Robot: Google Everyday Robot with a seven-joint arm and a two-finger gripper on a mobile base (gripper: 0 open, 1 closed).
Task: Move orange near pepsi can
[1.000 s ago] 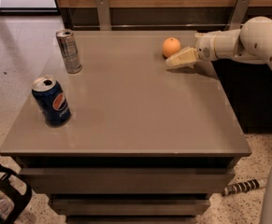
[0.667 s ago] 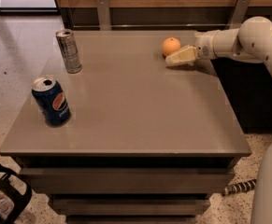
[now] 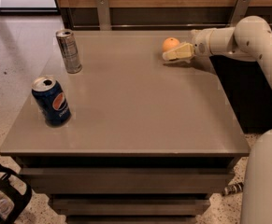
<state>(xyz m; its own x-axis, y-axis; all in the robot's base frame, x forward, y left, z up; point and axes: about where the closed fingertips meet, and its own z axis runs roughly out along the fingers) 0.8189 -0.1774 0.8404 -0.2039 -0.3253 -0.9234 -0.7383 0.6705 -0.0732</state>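
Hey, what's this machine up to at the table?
A white robot arm reaches over the grey table from the right. Its gripper is low at the far right, just beside an orange. The Pepsi can, where the orange should go, stands far off near the front left corner, with a taller silver can behind it. The orange is not yet moved over.

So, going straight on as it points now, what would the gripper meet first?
Probably the orange: the gripper is beside the orange, pointing left across the table, perhaps toward the pepsi can.
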